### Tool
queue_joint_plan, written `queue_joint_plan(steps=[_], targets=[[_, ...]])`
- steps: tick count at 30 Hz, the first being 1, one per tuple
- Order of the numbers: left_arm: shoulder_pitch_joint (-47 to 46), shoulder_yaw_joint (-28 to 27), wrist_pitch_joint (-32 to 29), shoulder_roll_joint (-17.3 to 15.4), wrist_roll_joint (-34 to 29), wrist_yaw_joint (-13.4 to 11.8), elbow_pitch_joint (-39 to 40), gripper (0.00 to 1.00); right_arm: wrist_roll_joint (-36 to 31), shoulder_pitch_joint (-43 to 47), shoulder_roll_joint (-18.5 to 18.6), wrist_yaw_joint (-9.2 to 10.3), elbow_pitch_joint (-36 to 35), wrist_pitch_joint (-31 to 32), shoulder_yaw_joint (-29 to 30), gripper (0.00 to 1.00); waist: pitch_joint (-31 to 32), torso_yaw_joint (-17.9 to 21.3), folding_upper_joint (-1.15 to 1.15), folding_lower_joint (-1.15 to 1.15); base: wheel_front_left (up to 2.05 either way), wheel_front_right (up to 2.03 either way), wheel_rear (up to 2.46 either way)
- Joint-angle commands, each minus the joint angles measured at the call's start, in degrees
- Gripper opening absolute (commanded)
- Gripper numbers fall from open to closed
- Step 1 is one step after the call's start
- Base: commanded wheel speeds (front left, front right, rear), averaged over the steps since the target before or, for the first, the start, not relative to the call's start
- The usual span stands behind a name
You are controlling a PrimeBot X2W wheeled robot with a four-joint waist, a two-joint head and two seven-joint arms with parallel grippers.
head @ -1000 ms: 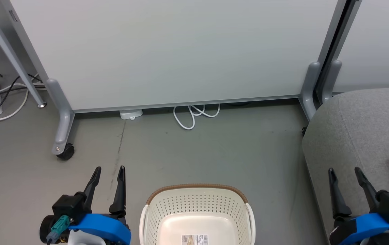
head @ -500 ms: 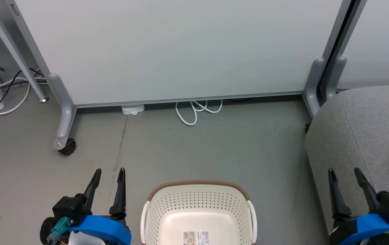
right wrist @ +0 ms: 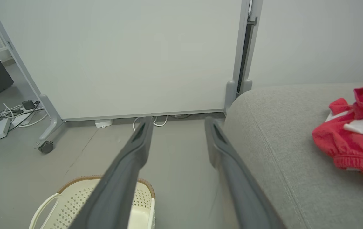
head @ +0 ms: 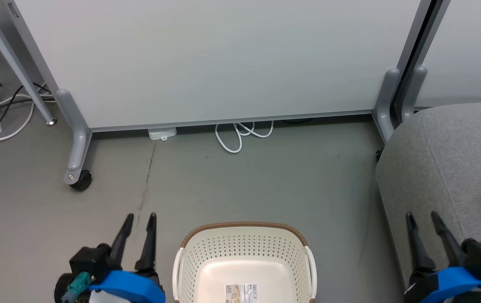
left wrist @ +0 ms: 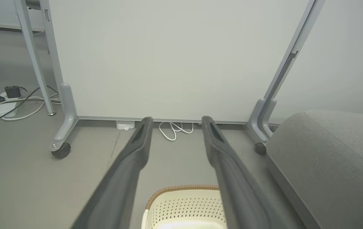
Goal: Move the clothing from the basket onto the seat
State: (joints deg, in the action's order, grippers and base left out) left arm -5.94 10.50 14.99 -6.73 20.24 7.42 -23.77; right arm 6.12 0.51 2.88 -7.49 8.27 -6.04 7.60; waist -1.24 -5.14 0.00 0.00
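Grey floor [head: 265, 185] between basket [head: 244, 248] and partition [head: 223, 63]

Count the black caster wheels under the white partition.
2. One caster sits under the left grey foot, near the cables; the other caster sits under the right foot, beside the seat. More may hide behind the panel.

Soft, even light is falling from above in all three views, and nothing is glaring. Faint shadows are gathering under the white panel [head: 223, 63] at mid-frame and beside the basket [head: 244, 240] at lower centre. In both wrist views the near fingers [left wrist: 127, 171] are blurring along the bottom edge, and the upright posts [left wrist: 30, 57] are splaying toward the upper corners.
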Motion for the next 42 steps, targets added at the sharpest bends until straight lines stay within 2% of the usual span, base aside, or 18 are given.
queue_joint_plan(steps=[1, 4, 22, 42], targets=[[0.2, 0.0, 0.0, 0.1, 0.0, 0.0, -0.2, 0.0, 0.0, 0.0, -0.1, 0.0, 0.3, 0.0, 0.0, 0.0, 0.0, 0.0, 0.0, 0.0, 0.0, 0.0, 0.0], [1.6, -0.1, -0.4, 0.3, 0.4, 0.0, -1.5, 0.0, 0.5, 0.1, -0.3, 0.0, 2.0, 0.2, 0.1, 0.0, 0.0, 0.0, 0.0, 0.0, 0.0, 0.0, 0.0], [1.0, -3.9, -5.2, 0.9, 17.4, 0.0, 1.3, 0.0, 20.6, -1.6, -0.2, 0.0, 2.8, 3.1, -0.1, 0.0, 0.2, 0.8, 0.0, 0.0, 0.0, 0.0, 0.0], [0.5, -7.5, -9.5, 1.6, 32.4, 0.0, 3.7, 0.0, 38.6, -3.2, -0.1, 0.0, 3.5, 5.7, -0.4, 0.0, 0.3, 1.6, 0.0, 0.0, 0.0, 0.0, 0.0]])
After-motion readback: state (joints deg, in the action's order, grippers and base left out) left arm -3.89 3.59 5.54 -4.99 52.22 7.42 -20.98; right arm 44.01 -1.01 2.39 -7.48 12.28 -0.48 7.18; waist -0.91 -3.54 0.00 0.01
